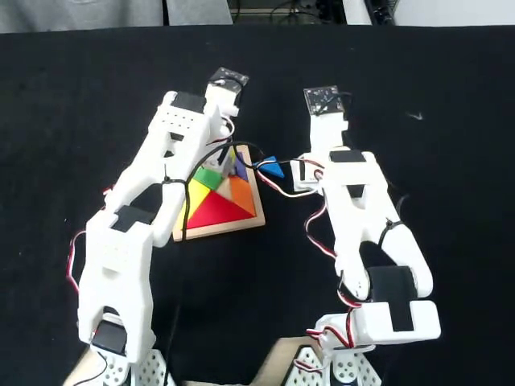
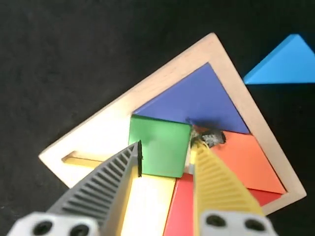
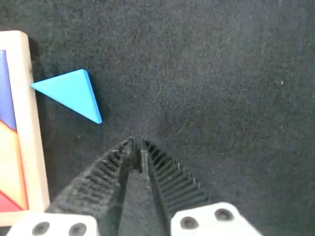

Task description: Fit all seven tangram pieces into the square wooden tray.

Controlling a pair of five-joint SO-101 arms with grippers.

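The left tool is opening around the green square inside the wooden tray, among other pieces. Just outside the tray's rim, the light-blue triangle lies on the black tabletop; near it the right tool hangs pinched together, empty

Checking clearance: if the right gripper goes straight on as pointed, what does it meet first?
Probably the black table cloth. The shut right gripper points past the light blue triangular piece, which lies off to one side; depth is unclear.

One wooden tray, five coloured pieces inside, one light-blue triangle outside, two arms.
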